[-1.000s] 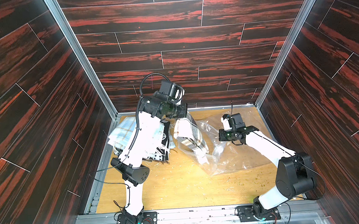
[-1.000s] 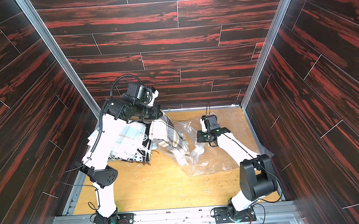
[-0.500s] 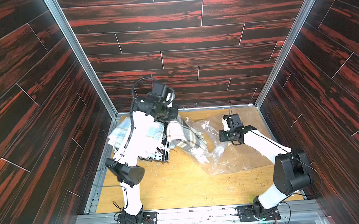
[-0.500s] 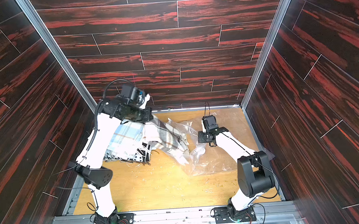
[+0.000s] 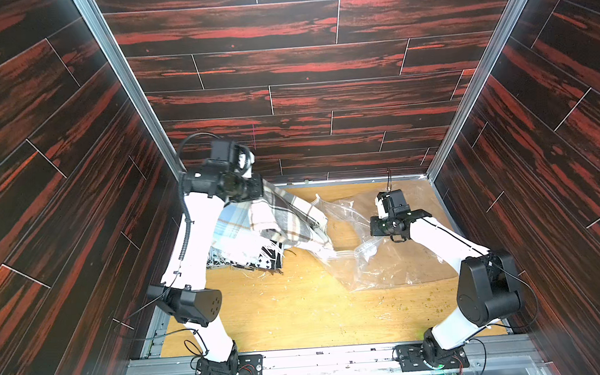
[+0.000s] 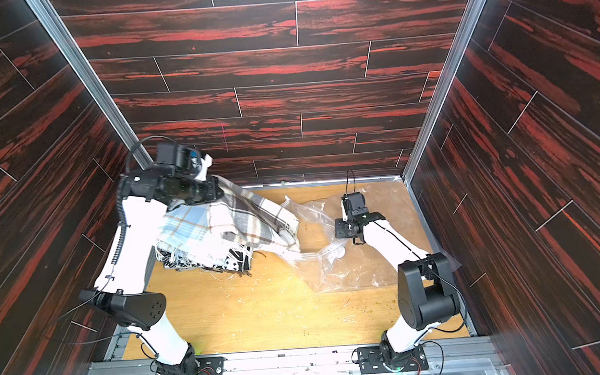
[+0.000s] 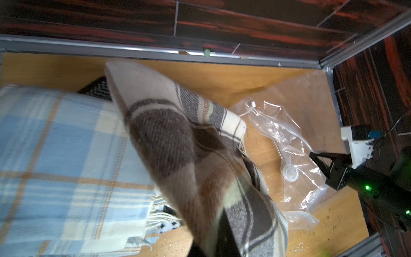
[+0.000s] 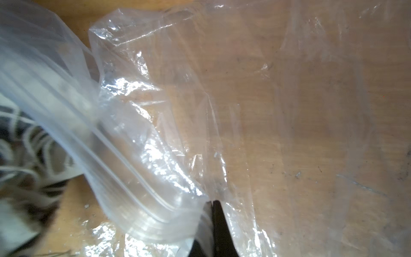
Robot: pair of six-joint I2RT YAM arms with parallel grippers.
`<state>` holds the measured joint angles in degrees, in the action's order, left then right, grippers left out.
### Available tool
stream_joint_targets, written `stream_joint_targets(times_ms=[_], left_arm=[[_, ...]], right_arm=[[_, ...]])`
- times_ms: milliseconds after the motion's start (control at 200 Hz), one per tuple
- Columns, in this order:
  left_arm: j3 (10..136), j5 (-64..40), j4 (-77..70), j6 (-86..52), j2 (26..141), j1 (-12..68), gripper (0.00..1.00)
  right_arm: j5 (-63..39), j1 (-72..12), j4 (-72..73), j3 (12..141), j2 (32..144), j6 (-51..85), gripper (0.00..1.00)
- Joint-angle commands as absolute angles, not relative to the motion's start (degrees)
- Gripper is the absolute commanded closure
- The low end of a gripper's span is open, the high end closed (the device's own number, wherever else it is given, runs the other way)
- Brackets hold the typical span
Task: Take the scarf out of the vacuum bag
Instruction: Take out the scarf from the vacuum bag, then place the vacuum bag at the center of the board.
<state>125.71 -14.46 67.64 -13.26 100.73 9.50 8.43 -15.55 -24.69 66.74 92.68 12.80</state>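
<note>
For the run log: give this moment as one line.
left fingers: shut on scarf, raised | right fingers: shut on bag | scarf: tail near bag mouth

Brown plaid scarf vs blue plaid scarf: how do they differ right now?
Colour: the brown scarf is brown, grey and cream; the blue scarf is pale blue with tan lines. Pose: the brown scarf hangs lifted from the shut left claw, tail by the bag; the blue scarf lies folded flat on the pile. Both are plaid.
</note>
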Motion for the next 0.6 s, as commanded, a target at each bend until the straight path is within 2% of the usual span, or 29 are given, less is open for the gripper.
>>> stream_joint_targets(times_ms=[0,205,596], left_arm=[[125.2,-16.3,64.7,-10.9,97.8,6.3,1.0],[121.4,-17.2,61.5,-10.0,97.4,0.8,1.0],[124.8,-12.9,62.7,-8.6,97.1,-5.0,1.0]], right_arm=[[9.6,-14.9,-26.6,66.4,92.7,12.2,1.0],[9.5,-14.9,-26.3,65.7,92.6,12.4,1.0],[10.0,-14.4,-25.7,64.7,93.2,12.9,1.0]])
